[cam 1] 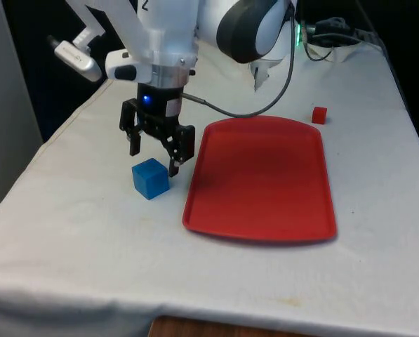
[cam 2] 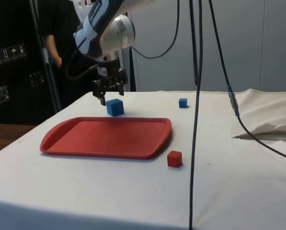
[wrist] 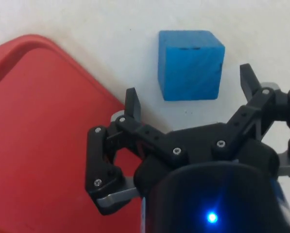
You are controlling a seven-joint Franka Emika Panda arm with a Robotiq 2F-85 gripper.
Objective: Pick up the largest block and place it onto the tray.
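Observation:
The largest block, a blue cube (cam 1: 150, 178), rests on the white cloth just off the tray's edge on the front view's left; I also see the cube (cam 2: 115, 107) from the side and in the wrist view (wrist: 191, 65). The red tray (cam 1: 262, 175) lies flat beside it, bare inside. My gripper (cam 1: 153, 159) hovers open just above the cube and slightly behind it, nothing between its fingers. In the wrist view the fingertips (wrist: 131, 99) stand wider apart than the cube, which lies just ahead of them.
A small red block (cam 1: 319, 114) sits on the cloth beyond the tray's far corner. A small blue block (cam 2: 182, 102) lies farther along the table. Black cables (cam 2: 196, 72) hang over the table, and a person (cam 2: 54, 43) stands behind it.

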